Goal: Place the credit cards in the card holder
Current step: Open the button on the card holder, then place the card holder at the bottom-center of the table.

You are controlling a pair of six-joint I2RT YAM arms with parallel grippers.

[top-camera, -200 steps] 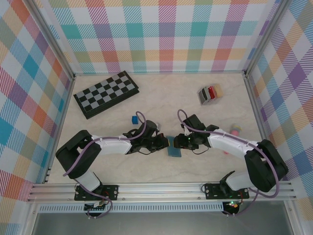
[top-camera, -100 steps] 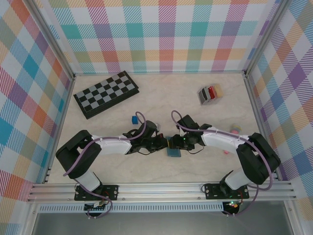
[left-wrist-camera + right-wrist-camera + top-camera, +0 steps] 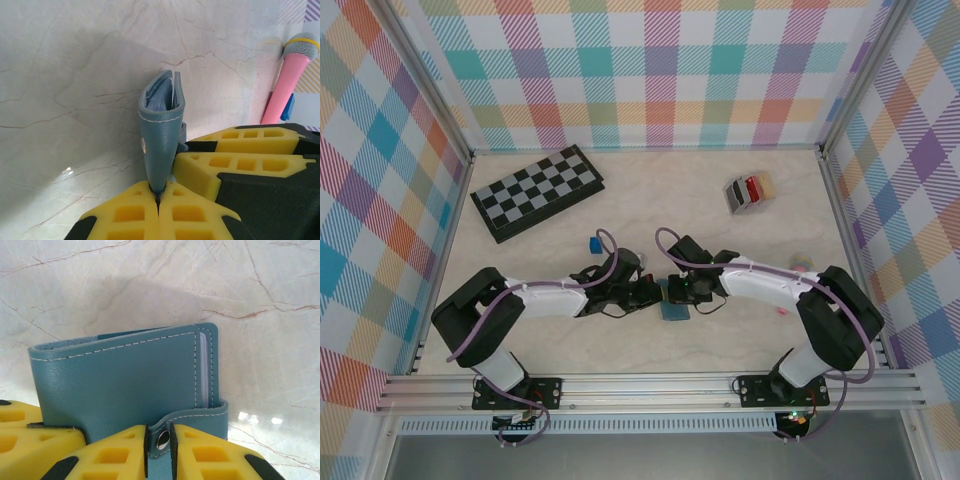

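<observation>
Opening the wallet [image 3: 161,125]: left pincer [image 3: 159,194] is clamping it between its jaws, right pincer [image 3: 158,432] is pinching the snap strap [image 3: 200,415], which probably needs pulling away next.

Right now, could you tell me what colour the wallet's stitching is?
White stitching on the teal wallet; clearest in right wrist view.

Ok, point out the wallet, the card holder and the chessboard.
wallet [image 3: 125,380]: right wrist view, middle of its front cover.
card holder [image 3: 732,195]: top external view, its grey left end.
chessboard [image 3: 537,192]: top external view, centre of the board.
</observation>
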